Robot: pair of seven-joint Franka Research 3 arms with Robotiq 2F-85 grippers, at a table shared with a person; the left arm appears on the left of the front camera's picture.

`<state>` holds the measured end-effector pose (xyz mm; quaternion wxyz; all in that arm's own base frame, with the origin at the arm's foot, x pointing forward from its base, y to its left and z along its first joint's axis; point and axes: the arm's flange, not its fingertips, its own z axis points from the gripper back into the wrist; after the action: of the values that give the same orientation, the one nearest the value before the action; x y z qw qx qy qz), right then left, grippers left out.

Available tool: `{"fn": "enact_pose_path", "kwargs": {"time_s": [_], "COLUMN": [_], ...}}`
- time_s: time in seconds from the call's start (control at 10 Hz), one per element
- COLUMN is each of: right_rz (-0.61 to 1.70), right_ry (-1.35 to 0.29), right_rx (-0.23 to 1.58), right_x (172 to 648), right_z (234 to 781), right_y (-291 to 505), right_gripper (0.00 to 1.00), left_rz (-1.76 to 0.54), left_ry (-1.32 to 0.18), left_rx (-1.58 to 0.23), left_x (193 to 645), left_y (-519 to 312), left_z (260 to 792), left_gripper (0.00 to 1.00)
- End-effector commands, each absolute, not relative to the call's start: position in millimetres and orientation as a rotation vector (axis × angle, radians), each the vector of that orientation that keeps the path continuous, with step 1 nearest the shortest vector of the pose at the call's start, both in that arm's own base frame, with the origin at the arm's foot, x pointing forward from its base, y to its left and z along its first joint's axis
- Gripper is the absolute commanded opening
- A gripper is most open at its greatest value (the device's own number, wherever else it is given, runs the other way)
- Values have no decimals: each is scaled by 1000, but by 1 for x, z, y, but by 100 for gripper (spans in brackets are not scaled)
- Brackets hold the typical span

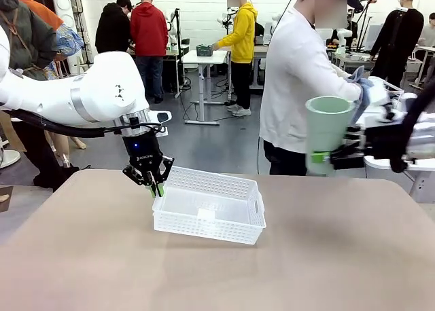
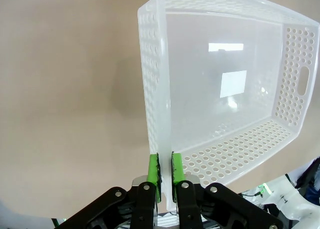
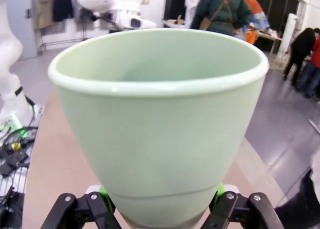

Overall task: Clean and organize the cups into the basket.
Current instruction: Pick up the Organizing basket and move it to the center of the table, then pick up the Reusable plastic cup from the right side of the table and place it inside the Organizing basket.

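The mint cup [image 1: 328, 124] hangs upright at the front view's 3 o'clock. It is smooth and tapered, with a rolled rim. The right gripper [image 1: 331, 159] reaches in level from 3 o'clock, fingers spread wide and clamped around the cup's narrow base. A person's blue cloth [image 1: 360, 94] is at the cup's 2 o'clock. The white lattice basket [image 1: 204, 226] sits mid-table [image 1: 326, 257]. The left gripper [image 1: 156, 185] points down and pinches the basket's 9 o'clock wall, fingers nearly together.

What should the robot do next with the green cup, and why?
Probably the right gripper should carry the mint cup, held upright by its base, left over the basket once the person's cloth moves off. The basket is empty, and the left gripper pinches its wall steady.
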<state>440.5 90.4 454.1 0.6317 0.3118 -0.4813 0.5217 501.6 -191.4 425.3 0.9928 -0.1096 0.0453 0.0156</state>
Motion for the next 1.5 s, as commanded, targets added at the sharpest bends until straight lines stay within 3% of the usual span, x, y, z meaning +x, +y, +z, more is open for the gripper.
{"fn": "enact_pose_path", "kwargs": {"time_s": [0.0, 0.8, 1.1, 1.4], "right_rz": [1281, 1448, 1451, 1462], "right_ry": [-967, -589, -391, -315], "right_rx": [638, 391, 336, 341], "right_x": [470, 483, 497, 505], "right_z": [459, 444, 411, 388], "right_y": [143, 284, 318, 331], "right_gripper": [80, 80, 80, 80], "left_rz": [36, 36, 36, 36], "left_ry": [80, 80, 80, 80], "left_rx": [-220, -220, -220, -220], "left_x": [501, 501, 501, 501], "left_y": [-192, -192, -192, -192], "left_z": [426, 426, 426, 426], "left_gripper": [0, 0, 0, 0]}}
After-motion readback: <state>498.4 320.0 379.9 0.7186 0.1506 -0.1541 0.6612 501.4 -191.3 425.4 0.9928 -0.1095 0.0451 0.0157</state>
